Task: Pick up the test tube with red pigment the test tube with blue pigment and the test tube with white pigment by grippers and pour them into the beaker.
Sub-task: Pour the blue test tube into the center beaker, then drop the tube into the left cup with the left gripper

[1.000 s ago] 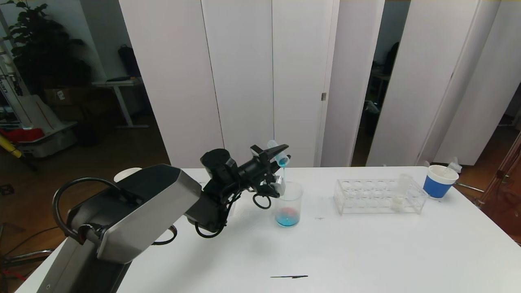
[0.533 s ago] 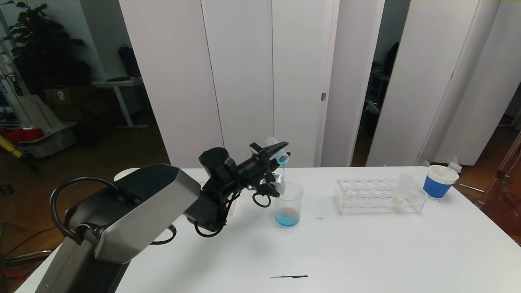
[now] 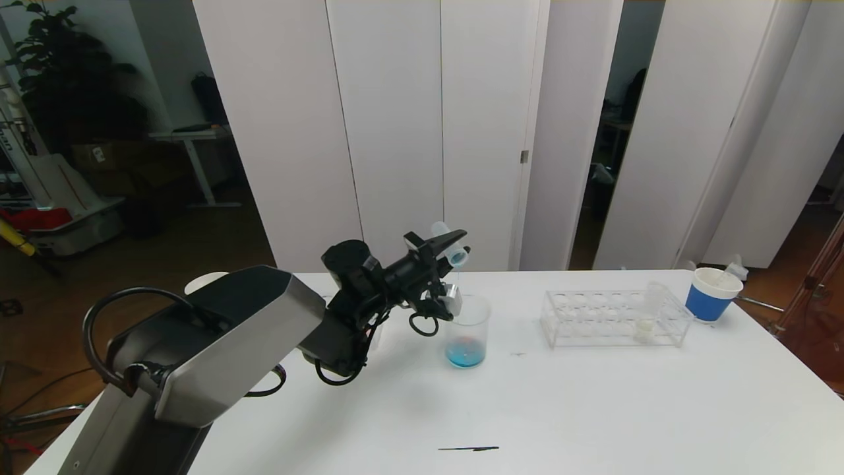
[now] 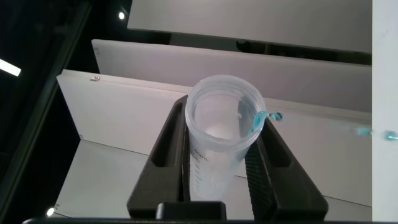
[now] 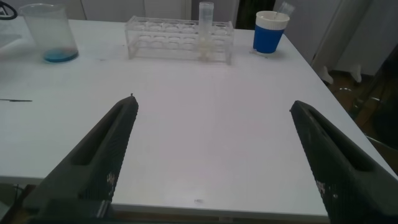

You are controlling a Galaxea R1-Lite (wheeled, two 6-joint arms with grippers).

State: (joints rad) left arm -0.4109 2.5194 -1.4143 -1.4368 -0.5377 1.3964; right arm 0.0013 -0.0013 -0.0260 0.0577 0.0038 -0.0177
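**Blue tube tipped over beaker**

Your left gripper [image 3: 452, 249] is clamped on the blue tube [image 3: 450, 243], tilted mouth-down above the beaker [image 3: 467, 330]; a blue drop clings at its lip. Beaker holds blue liquid. At 3 o'clock from it, the rack [image 3: 616, 319] holds the white tube [image 3: 648, 316]; cup [image 3: 712, 293] beyond. Your right gripper [image 5: 217, 155] hangs low over the near table edge, jaws wide apart, holding nothing.
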